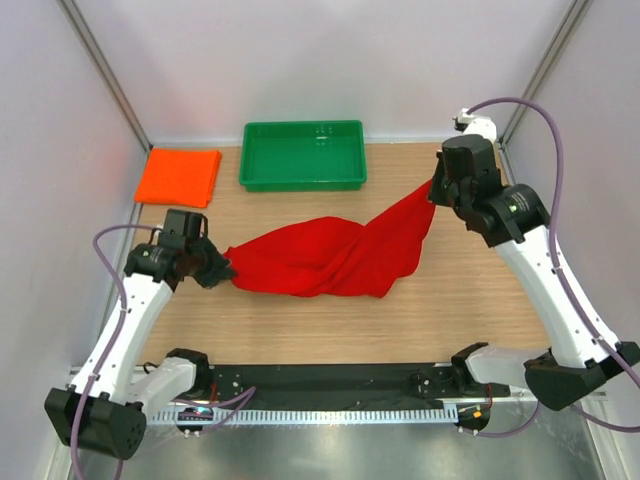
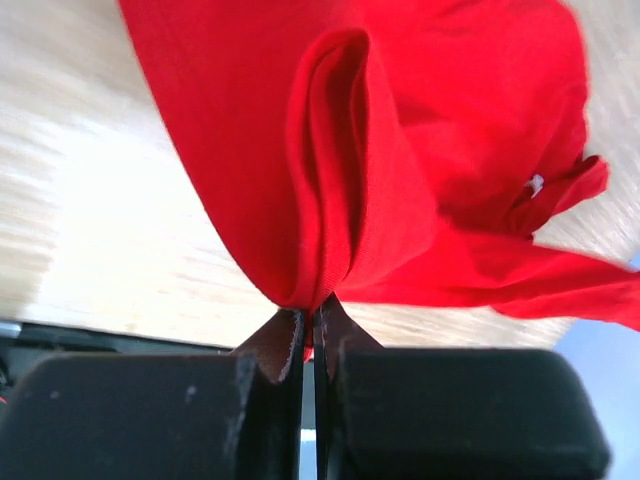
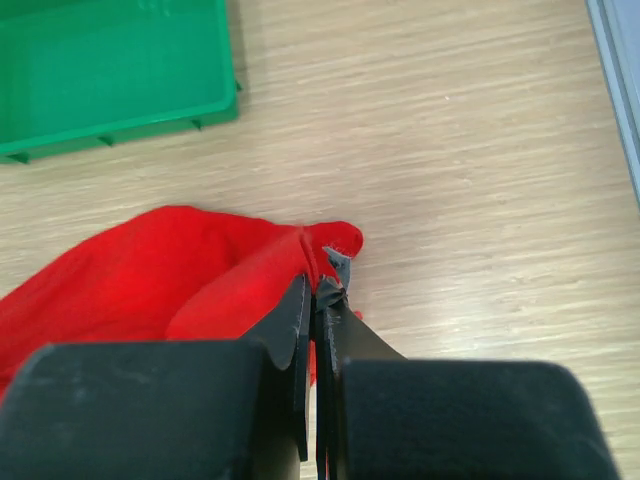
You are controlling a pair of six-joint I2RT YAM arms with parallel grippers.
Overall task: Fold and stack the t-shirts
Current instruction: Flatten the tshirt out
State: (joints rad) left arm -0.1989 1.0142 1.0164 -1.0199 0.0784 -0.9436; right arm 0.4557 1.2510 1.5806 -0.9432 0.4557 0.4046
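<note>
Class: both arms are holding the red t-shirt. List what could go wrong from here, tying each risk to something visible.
1. Both jaws pinch only a small bit of the red t-shirt; a hard pull might slip it free.
2. The shirt is twisted and bunched between them, so laid down like this it may fold crooked.
3. Its right end sits near the green tray; a swing could catch the rim.
</note>
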